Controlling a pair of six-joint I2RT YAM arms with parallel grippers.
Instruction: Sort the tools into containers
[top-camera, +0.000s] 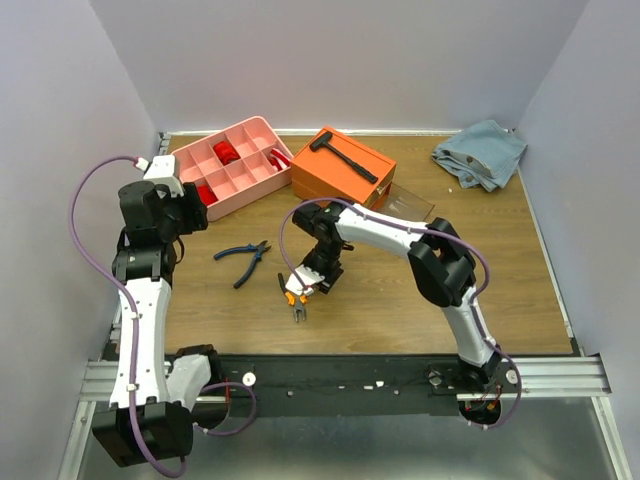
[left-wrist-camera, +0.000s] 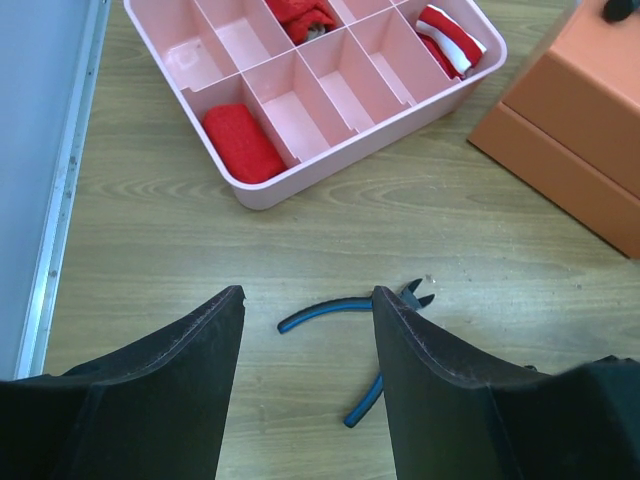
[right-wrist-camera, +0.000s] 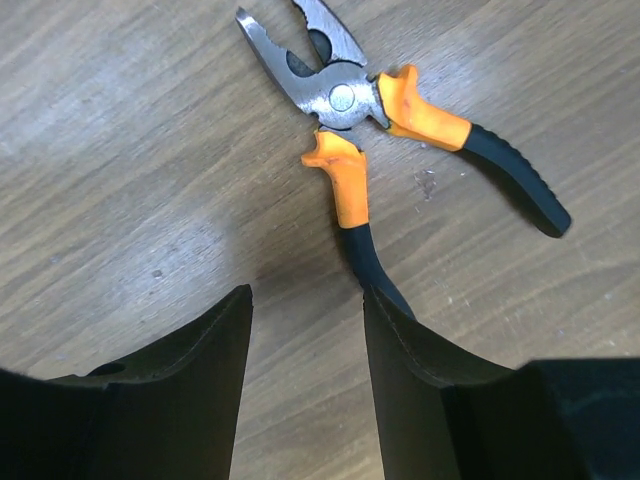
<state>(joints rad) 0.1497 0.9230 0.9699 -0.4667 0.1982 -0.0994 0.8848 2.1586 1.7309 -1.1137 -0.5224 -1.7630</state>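
Note:
Orange-handled pliers (right-wrist-camera: 360, 130) lie open on the wooden table (top-camera: 400, 300); they also show in the top view (top-camera: 293, 296). My right gripper (right-wrist-camera: 305, 292) is open and empty just above them, one handle passing under its right finger. Blue-handled pliers (top-camera: 243, 258) lie left of centre; they also show in the left wrist view (left-wrist-camera: 345, 305). My left gripper (left-wrist-camera: 305, 292) is open and empty above them. The pink divided tray (top-camera: 230, 165) holds red items. A black hammer (top-camera: 338, 152) lies on the orange box (top-camera: 342, 170). Screwdrivers and the T-shaped wrench are out of view.
A clear plastic drawer (top-camera: 408, 203) sticks out of the orange box on its right side. A blue-grey cloth (top-camera: 480, 152) lies at the far right corner. The table's metal rail (left-wrist-camera: 60, 190) runs along the left edge.

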